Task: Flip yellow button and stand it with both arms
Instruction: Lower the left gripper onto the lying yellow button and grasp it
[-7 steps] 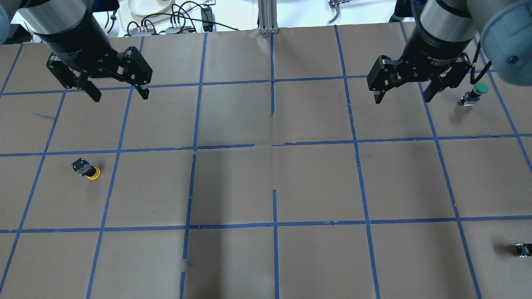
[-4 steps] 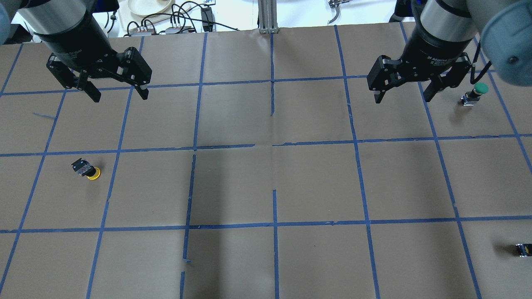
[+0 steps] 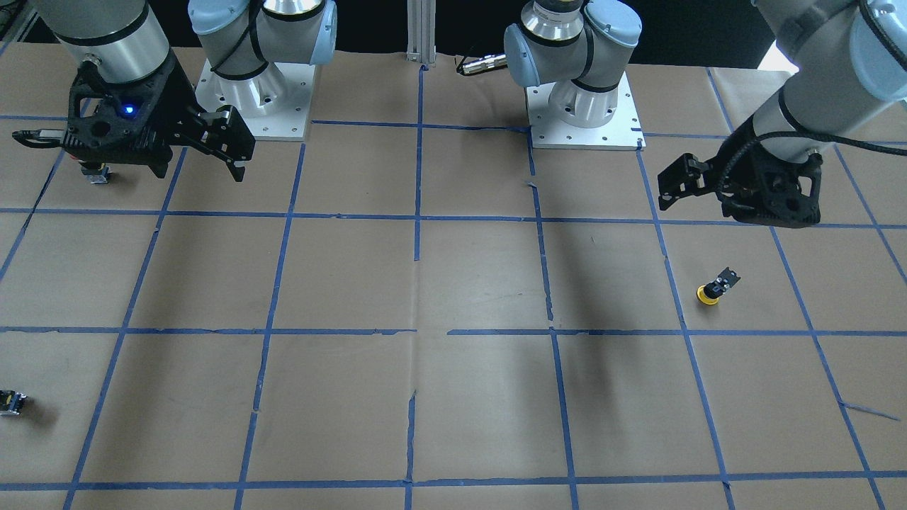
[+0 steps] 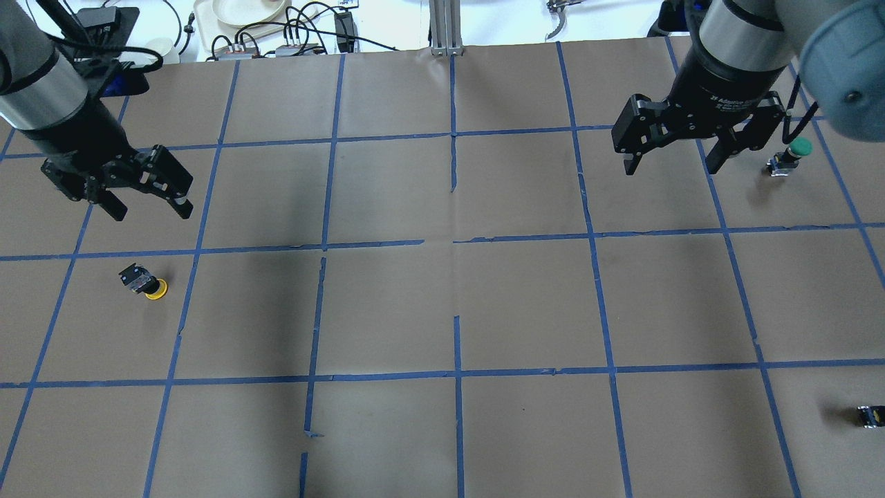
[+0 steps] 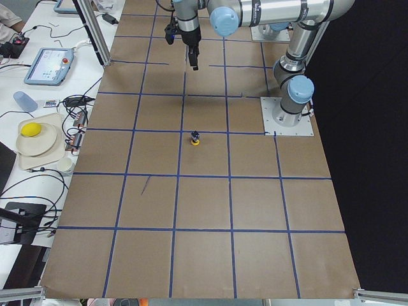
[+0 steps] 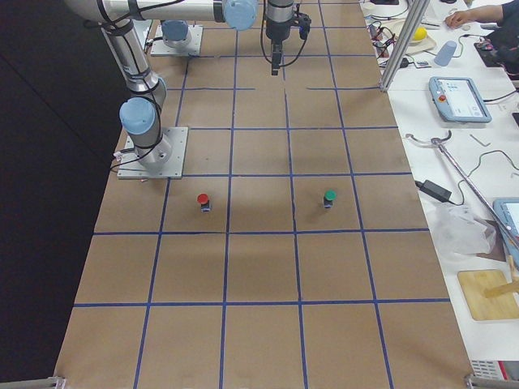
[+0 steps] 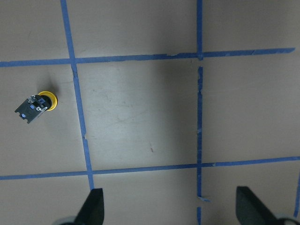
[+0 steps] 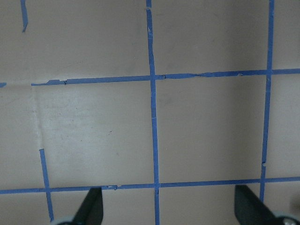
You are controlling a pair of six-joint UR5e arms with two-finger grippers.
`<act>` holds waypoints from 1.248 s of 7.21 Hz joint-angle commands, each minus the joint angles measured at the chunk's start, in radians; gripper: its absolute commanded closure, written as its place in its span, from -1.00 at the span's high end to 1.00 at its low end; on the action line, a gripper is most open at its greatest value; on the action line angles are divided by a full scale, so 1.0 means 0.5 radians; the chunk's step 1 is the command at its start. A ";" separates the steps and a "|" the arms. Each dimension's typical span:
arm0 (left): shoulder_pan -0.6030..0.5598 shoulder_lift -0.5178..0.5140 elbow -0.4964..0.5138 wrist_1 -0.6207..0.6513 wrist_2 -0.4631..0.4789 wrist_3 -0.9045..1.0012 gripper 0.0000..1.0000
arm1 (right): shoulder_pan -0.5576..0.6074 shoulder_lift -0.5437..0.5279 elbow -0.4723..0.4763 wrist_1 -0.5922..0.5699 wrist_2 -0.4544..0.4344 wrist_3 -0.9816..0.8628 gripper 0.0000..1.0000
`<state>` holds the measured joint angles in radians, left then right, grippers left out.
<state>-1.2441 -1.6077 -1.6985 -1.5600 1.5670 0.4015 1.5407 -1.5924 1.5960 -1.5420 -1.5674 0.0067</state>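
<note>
**Two open claws hang above a taped desk; the yellow button sits apart**

Overhead view: a brown paper desk point(image 4: 525, 304) is marked into squares with blue tape. The left claw point(image 4: 151, 209) hangs at the left, its jaws spread wide and holding nothing. The yellow button point(image 4: 145, 283) rests on the desk, apart from that claw. The right claw point(image 4: 669, 166) hangs at the far right, jaws also spread and holding nothing, near a green button point(image 4: 792, 155). A small dark part point(image 4: 870, 415) lies at the near right edge.

Front-facing view: the yellow button's cap meets the desk and its dark body is raised.

Left side view: the button sits alone in its square, cap lowest.

Right side view: a red button point(image 6: 203, 200) and the green button stand well apart in one row.

Left wrist view: the button lies left of the wide-set fingertips, beyond them.

Right wrist view: taped desk shows between wide-set fingertips.
</note>
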 commanded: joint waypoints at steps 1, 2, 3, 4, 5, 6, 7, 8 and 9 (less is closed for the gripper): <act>0.254 -0.091 -0.332 0.565 0.004 0.472 0.99 | -0.001 0.000 0.002 0.016 -0.001 0.002 0.99; 0.318 -0.131 -0.394 0.698 0.004 0.698 0.99 | 0.002 0.000 -0.001 0.013 0.002 0.002 0.99; 0.349 -0.147 -0.410 0.739 0.004 0.925 0.99 | -0.001 0.000 0.002 0.016 0.002 0.005 0.99; 0.356 -0.180 -0.429 0.733 0.004 1.134 0.99 | 0.002 0.000 0.002 0.025 0.002 0.005 0.99; 0.362 -0.251 -0.447 0.800 0.004 1.355 0.99 | 0.002 0.003 0.002 0.019 0.002 0.005 0.99; 0.395 -0.291 -0.459 0.937 0.026 1.633 0.99 | 0.002 0.003 0.008 0.022 0.002 0.008 0.99; 0.447 -0.319 -0.481 0.945 0.038 1.821 0.99 | 0.005 -0.006 0.050 -0.002 0.005 0.011 0.99; 0.475 -0.346 -0.505 0.954 0.038 1.929 0.98 | 0.002 -0.009 0.063 -0.005 0.002 0.020 0.99; 0.482 -0.380 -0.512 1.045 0.041 2.000 0.98 | 0.005 -0.009 0.060 -0.005 0.002 0.023 0.99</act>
<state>-1.0141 -1.7775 -1.9462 -1.0772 1.5853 1.3379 1.5423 -1.5958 1.6224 -1.5428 -1.5658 0.0155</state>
